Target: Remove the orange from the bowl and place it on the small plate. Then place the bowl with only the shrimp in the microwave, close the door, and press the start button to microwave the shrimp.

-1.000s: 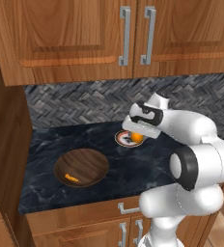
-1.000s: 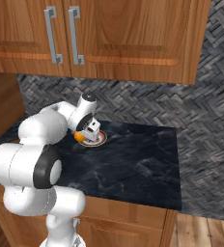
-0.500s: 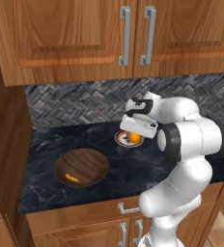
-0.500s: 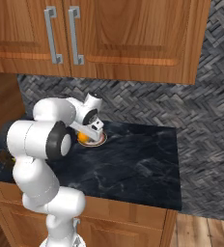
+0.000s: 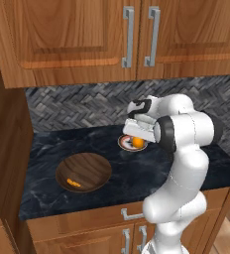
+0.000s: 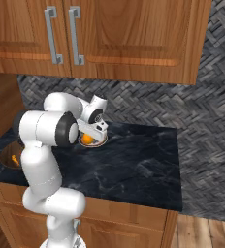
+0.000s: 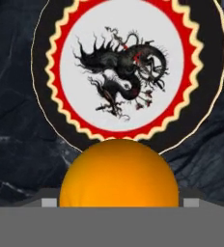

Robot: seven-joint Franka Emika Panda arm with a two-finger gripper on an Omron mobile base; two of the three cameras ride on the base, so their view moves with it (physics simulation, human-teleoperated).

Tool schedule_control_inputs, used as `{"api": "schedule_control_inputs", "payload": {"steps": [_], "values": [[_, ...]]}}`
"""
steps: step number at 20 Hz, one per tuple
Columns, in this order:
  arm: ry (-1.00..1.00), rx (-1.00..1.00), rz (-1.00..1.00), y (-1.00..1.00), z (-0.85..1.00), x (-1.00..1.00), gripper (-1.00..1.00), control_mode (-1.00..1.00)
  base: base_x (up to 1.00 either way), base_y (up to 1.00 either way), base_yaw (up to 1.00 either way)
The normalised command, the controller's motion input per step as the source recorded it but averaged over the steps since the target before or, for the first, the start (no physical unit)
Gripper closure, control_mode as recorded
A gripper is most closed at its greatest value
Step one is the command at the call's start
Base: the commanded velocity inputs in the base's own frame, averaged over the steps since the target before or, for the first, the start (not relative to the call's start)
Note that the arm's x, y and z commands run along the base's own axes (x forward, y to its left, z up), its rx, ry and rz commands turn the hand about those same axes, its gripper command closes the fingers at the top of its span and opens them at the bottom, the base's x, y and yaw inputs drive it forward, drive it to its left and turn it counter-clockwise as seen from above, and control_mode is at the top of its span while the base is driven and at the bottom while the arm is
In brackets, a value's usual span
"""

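The end effector [image 5: 138, 137] hangs directly over the small plate [image 7: 128, 72], with the orange [image 7: 119, 172] between its jaws. The jaws stand wide, and that width is about the fruit's own, so whether they are pinching it or have let go cannot be told. From the hand view the orange sits at the near rim of the small plate, overlapping its dark border, with the dragon-painted white face lying bare beyond it. Both base views show the orange [image 5: 139, 142] low over or on the small plate [image 5: 124, 142], right under the hand.

The small plate sits on the dark marble counter [image 5: 122, 173], toward the herringbone backsplash [image 5: 77, 106]. The bowl [image 5: 84, 171] rests on the counter well apart from the small plate, toward the front edge and to the robot's left, with only the shrimp [image 5: 73, 182] lying in it. Wooden cabinets [image 5: 87, 39] hang above.

The step in hand looks like the end of the first one: setting the orange on the small plate. The next move calls for a straight lift of the hand with the jaws fully clear, so the round fruit, sitting near the rim, is not nudged off. Then the arm should swing over to the bowl and take it by the rim, keeping it level so the shrimp stays put.
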Motion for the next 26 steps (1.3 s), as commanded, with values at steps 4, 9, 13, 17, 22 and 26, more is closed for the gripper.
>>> {"api": "schedule_control_inputs", "payload": {"steps": [4, 9, 13, 17, 22, 26], "values": [[0.14, 0.0, 0.0, 0.0, -0.23, 0.37, 1.0, -1.0, 0.0, 0.0, 0.0], [0.11, 0.0, 0.0, 0.0, -0.19, 0.31, 1.0, -1.0, 0.0, 0.0, 0.0], [0.06, 0.0, 0.0, 0.0, -0.34, 0.28, 1.0, -1.0, 0.0, 0.0, 0.0], [0.03, 0.0, 0.0, 0.0, -0.29, 0.18, 1.0, -1.0, 0.0, 0.0, 0.0], [0.0, 0.0, 0.0, -0.01, -0.05, 0.01, -1.0, -1.0, 0.0, 0.0, 0.0], [-0.01, 0.0, 0.0, -0.03, 0.02, 0.0, -1.0, -1.0, 0.0, 0.0, 0.0]]}}
